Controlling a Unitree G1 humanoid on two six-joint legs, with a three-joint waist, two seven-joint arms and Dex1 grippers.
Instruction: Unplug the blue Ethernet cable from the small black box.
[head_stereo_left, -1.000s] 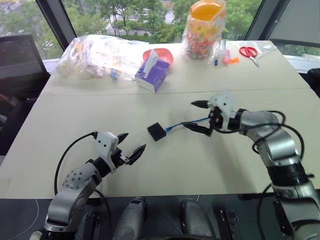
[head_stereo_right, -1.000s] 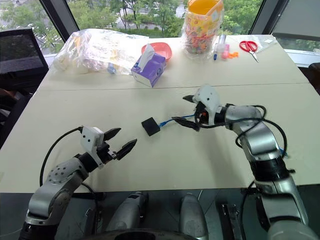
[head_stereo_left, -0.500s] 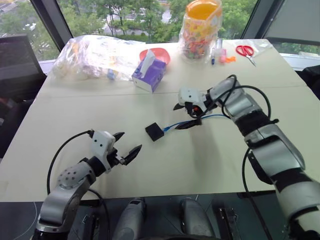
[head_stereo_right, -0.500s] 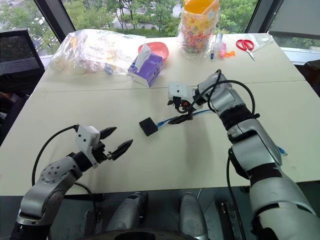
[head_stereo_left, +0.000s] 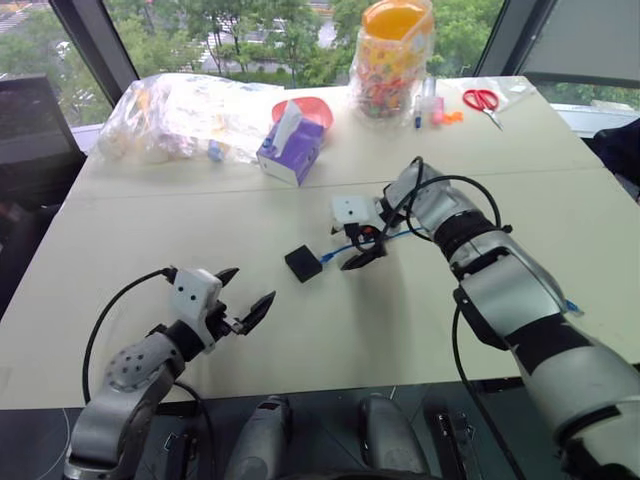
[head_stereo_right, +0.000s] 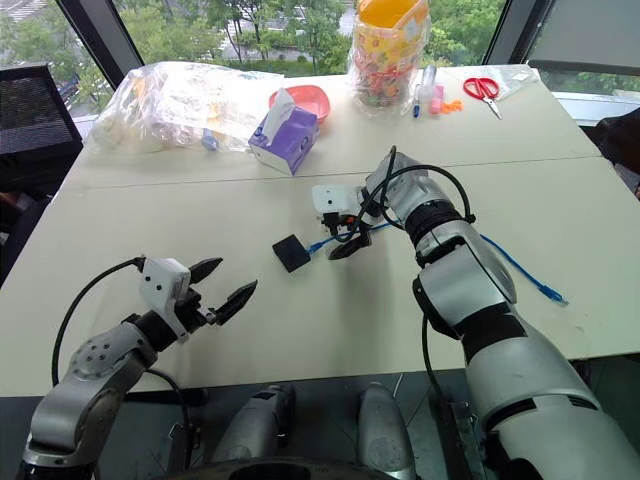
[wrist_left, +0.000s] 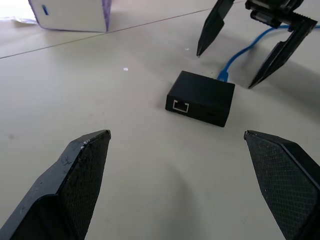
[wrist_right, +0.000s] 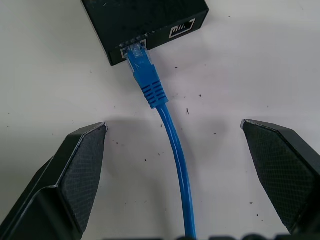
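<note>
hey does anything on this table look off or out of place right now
Nothing looks spilled or damaged. The blue Ethernet cable is plugged into the small black box, which lies slightly askew on the table. The cable's other end lies on the table near the edge.

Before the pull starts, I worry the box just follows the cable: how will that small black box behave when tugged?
The small black box is low and flat, so it probably slides rather than tips. It looks light and lies loose on the smooth table, so it likely trails the blue Ethernet cable, whose plug is still seated.
</note>
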